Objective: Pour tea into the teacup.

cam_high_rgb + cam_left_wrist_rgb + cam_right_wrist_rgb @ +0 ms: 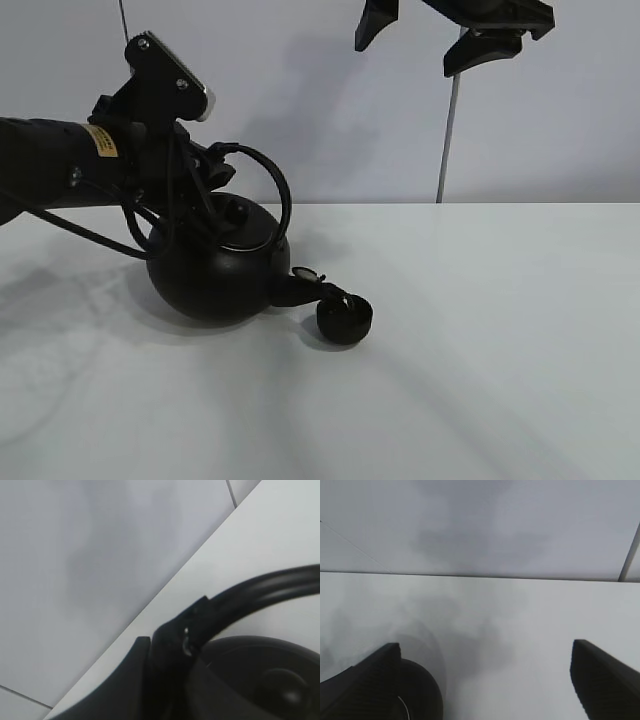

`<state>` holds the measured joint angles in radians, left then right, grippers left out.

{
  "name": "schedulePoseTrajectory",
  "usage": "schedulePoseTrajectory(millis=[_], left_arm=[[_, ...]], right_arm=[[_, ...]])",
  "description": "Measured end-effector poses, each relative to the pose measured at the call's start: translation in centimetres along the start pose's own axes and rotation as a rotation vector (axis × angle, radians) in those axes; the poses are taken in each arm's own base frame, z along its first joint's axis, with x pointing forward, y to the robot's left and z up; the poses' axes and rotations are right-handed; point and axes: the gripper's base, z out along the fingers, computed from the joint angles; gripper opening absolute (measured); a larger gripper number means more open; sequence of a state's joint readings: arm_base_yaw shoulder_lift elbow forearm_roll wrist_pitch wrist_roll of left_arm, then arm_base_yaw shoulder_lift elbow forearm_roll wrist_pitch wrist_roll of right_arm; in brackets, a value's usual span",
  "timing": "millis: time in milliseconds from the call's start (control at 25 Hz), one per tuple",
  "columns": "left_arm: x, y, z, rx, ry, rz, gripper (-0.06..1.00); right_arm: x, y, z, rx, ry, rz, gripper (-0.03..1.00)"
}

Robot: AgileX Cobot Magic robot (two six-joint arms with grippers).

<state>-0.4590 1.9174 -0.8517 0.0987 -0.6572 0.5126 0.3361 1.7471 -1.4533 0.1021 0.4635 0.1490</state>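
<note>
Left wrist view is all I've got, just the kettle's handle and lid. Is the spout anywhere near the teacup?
Observer: Yes. The kettle tilts its spout toward the teacup, right beside it on the table.
Operator: Is the teacup upright?
Observer: It looks upright; whether tea is in it, I cannot tell.
Operator: Where's the right arm?
Observer: The right gripper hangs high above the table, jaws open, holding nothing.

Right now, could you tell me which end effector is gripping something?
The left end effector, shut on the kettle's handle; the right end effector hangs open and empty.
</note>
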Motion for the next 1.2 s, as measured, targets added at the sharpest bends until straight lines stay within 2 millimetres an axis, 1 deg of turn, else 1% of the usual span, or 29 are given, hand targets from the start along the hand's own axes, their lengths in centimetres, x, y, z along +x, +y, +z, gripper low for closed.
schedulePoseTrajectory(millis=[360,600,880,1080,1200], left_arm=[[0.0,0.0,0.0,-0.001,0.001,-0.011,0.09],[0.0,0.1,0.0,-0.008,0.004,-0.062,0.09],[0.1,0.4,-0.1,-0.037,0.014,-0.18,0.09],[-1.2,1.7,-1.0,-0.107,-0.014,-0.265,0.09],[-1.4,2.3,-2.1,-0.165,-0.029,-0.335,0.09]], right_arm=[[0.0,0.0,0.0,0.0,0.0,0.0,0.63],[0.0,0.0,0.0,0.0,0.0,0.0,0.63],[0.0,0.0,0.0,0.0,0.0,0.0,0.63],[0.0,0.0,0.0,0.0,0.0,0.0,0.63],[0.0,0.0,0.0,0.0,0.0,0.0,0.63]])
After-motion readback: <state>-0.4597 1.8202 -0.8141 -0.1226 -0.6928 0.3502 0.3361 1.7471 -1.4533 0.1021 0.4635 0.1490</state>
